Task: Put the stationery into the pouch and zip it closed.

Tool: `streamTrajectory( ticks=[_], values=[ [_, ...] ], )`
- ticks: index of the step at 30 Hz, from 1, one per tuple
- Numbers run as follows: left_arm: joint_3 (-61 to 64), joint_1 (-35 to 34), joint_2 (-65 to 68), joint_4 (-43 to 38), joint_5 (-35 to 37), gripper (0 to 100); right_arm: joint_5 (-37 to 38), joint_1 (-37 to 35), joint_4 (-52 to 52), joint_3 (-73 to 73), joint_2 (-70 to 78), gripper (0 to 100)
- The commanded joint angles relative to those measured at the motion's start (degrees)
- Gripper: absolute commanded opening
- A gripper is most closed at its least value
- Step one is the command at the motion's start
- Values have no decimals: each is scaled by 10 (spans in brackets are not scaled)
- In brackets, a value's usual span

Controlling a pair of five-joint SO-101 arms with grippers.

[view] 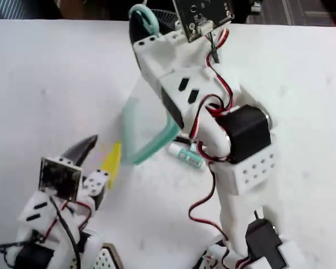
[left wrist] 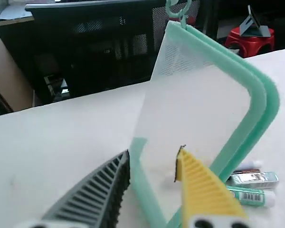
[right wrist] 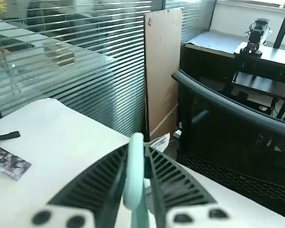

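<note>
The white table (view: 45, 73) lies under the pouch. The pouch (view: 157, 143) (left wrist: 204, 104), clear mesh with a mint green border, stands tilted up off the table with its ring end highest. At that high end of the pouch, the right gripper (view: 147, 28) (right wrist: 137, 142) is pressed together on the mint ring, pinching it. At the pouch's low corner, the left gripper (view: 104, 148) (left wrist: 153, 156) is spread. Its grey finger (left wrist: 99, 190) is outside the border and its yellow finger (left wrist: 204, 190) over the mesh. Whether either touches the pouch cannot be told. The stationery (view: 186, 155) (left wrist: 254, 183), small capped tubes, lies on the table just beside the pouch's lower edge, outside it.
</note>
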Motion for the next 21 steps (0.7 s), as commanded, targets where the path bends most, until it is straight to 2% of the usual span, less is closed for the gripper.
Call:
streamTrajectory(
  ticks=[1,6,11,15,21],
  values=[
    [5,12,48,-105,4,187,-3,-29,37,-57,-1,16],
    [4,-22,73,-156,4,188,0,-81,102,-107,-1,16],
    [6,-9,77,-159,3,190,91,-163,157,-114,-1,16],
    [0,-48,75,-168,1,192,127,-208,202,-116,-8,16],
    [14,-22,75,-111,0,192,131,-240,202,-116,-60,16]
  ],
)
